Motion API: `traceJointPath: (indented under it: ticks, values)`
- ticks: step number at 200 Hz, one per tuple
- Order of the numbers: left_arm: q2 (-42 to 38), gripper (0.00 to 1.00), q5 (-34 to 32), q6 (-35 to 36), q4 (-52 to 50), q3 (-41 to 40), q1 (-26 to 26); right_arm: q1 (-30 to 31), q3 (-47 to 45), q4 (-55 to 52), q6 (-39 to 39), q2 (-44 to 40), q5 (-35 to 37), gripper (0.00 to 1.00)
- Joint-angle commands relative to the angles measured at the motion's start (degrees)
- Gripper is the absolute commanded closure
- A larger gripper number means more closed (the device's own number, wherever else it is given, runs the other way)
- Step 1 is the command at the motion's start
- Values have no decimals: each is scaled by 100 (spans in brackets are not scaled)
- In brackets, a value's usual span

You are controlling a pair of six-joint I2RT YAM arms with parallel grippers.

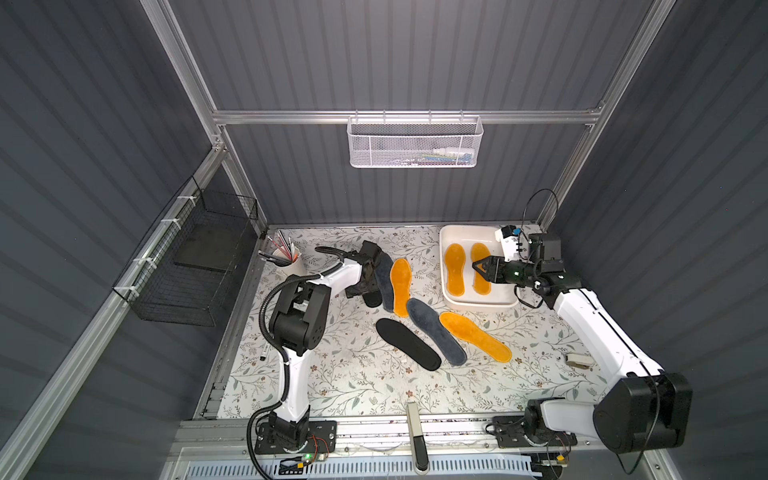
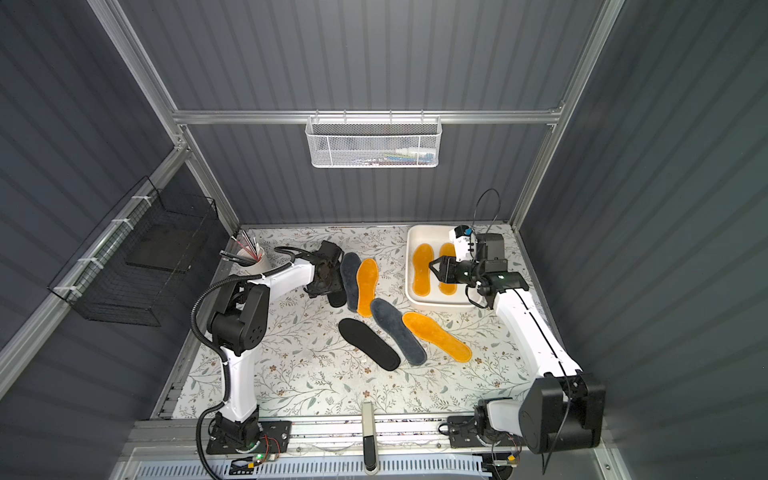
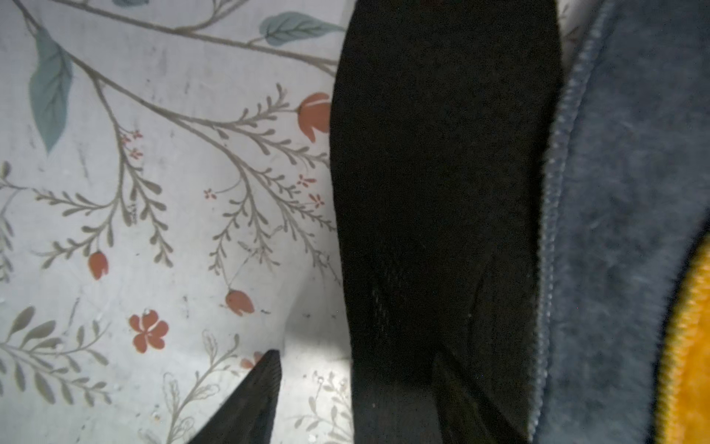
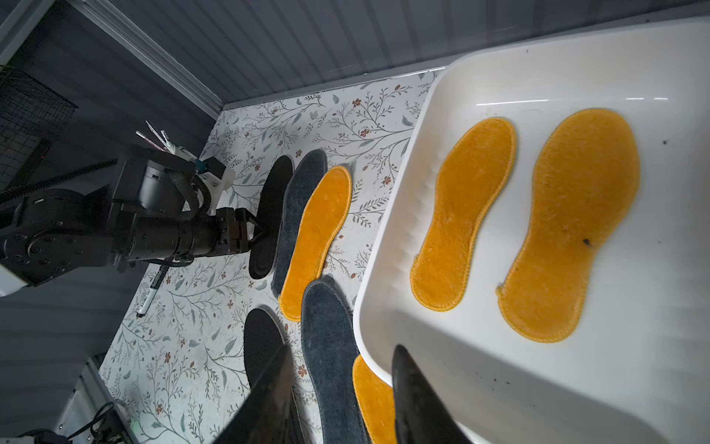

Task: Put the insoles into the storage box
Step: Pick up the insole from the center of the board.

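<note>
The white storage box (image 1: 443, 266) (image 2: 409, 270) (image 4: 384, 269) stands at the back right with two orange insoles (image 1: 454, 268) (image 4: 465, 215) lying flat in it. My right gripper (image 1: 477, 271) (image 4: 342, 350) hovers over the box's near side, open and empty. Several more insoles lie mid-table: a black one (image 1: 407, 343), a dark grey one (image 1: 436, 332) and an orange one (image 1: 476, 336). Further back lie an orange one (image 1: 401, 286), a dark grey one (image 1: 385, 278) and a second black insole (image 3: 442, 173) (image 4: 269, 215). My left gripper (image 3: 353, 357) (image 4: 255, 232) is low on the table, its jaws apart and straddling that black insole's edge.
A white cup of pens (image 1: 286, 259) stands at the back left beside the left arm. A marker (image 1: 264, 353) lies by the left table edge and a small beige object (image 1: 579, 360) near the right arm. A white mesh basket (image 1: 415, 141) and a black wire basket (image 1: 191, 257) hang on the walls.
</note>
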Motion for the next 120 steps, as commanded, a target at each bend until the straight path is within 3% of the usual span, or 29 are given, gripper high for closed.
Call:
traceJointPath:
  ticks: [1,120]
  values:
    - [211,37,73,130,-243,44,-16,21,-97,199,111,-165,-125,57]
    - [273,58,548,157,18,-376,-12,32,-177,183,112,-242,-207,57]
